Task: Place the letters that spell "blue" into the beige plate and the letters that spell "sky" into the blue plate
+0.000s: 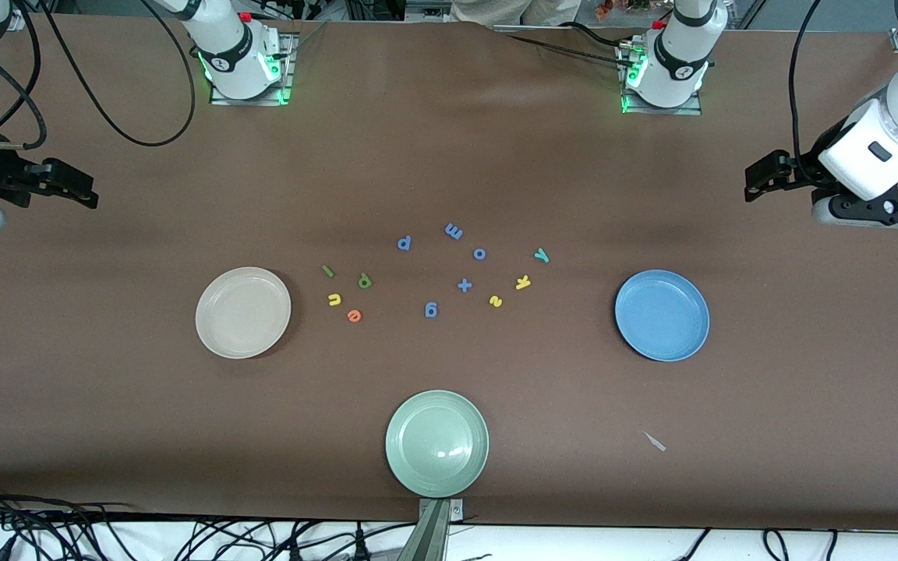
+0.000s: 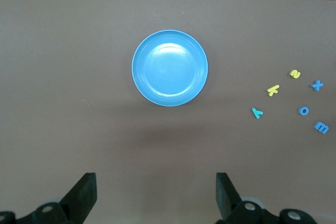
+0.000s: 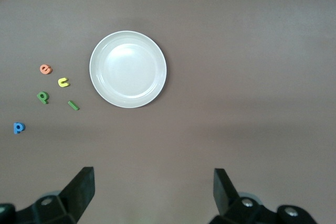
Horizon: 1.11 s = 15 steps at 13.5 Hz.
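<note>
The empty beige plate (image 1: pixel 242 312) (image 3: pixel 127 69) lies toward the right arm's end. Beside it are the green "l" (image 1: pixel 327 271) (image 3: pixel 73 105), green "b" (image 1: pixel 364 281) (image 3: pixel 43 97), yellow "u" (image 1: pixel 334 299) (image 3: pixel 63 82) and orange "e" (image 1: pixel 353 315) (image 3: pixel 45 68). The empty blue plate (image 1: pixel 662 315) (image 2: pixel 169 67) lies toward the left arm's end, near the teal "y" (image 1: pixel 542 254) (image 2: pixel 256 112), yellow "k" (image 1: pixel 523 283) (image 2: pixel 272 89) and yellow "s" (image 1: pixel 496 301) (image 2: pixel 295 74). My right gripper (image 1: pixel 81 192) (image 3: pixel 154 190) and left gripper (image 1: pixel 758 181) (image 2: pixel 156 192) hang open and empty over the table's ends.
Several blue letter pieces (image 1: pixel 464 285) lie scattered between the two letter groups. A pale green plate (image 1: pixel 436 442) sits at the table edge nearest the front camera. A small pale scrap (image 1: pixel 655 442) lies nearer the front camera than the blue plate.
</note>
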{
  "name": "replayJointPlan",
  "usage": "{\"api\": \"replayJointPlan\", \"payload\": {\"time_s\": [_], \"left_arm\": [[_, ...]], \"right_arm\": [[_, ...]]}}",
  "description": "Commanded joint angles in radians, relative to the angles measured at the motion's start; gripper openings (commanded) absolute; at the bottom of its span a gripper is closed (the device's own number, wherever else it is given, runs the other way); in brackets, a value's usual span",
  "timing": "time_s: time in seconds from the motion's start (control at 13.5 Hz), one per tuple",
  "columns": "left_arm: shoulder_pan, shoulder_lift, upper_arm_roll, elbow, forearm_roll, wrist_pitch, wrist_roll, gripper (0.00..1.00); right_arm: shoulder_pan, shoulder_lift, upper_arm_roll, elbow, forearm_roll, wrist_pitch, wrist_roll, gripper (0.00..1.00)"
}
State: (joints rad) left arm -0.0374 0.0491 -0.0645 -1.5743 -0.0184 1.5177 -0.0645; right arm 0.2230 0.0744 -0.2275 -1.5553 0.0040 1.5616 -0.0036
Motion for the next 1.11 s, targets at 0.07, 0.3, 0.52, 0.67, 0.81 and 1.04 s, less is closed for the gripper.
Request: {"api": "replayJointPlan", "payload": {"time_s": [0.07,0.3,0.52,0.67,0.81,1.04], "left_arm": [[0.002,-0.006,-0.003,0.008,0.0,-0.018,-0.003,1.0],[0.002,-0.006,-0.003,0.01,0.0,-0.018,-0.003,1.0],[0.002,-0.006,-0.004,0.01,0.0,-0.018,-0.003,1.0],[0.002,-0.006,-0.003,0.01,0.0,-0.019,-0.003,1.0],[0.002,-0.006,-0.003,0.01,0.0,-0.021,-0.003,1.0],[0.001,-0.006,-0.003,0.01,0.0,-0.024,-0.003,1.0]], "right_arm": [[0.001,-0.015,0.008,-0.006,0.001,-0.003,-0.004,1.0],[0.001,-0.013,0.005,-0.005,0.002,0.003,-0.006,1.0],[-0.001,-0.012,0.005,-0.005,0.004,0.005,-0.004,1.0],[0.002,-0.013,0.007,-0.006,0.005,0.005,-0.003,1.0],[0.007,-0.013,0.01,-0.005,0.005,0.005,0.007,1.0],[0.007,-0.013,0.011,-0.005,0.005,0.003,0.01,1.0]]}}
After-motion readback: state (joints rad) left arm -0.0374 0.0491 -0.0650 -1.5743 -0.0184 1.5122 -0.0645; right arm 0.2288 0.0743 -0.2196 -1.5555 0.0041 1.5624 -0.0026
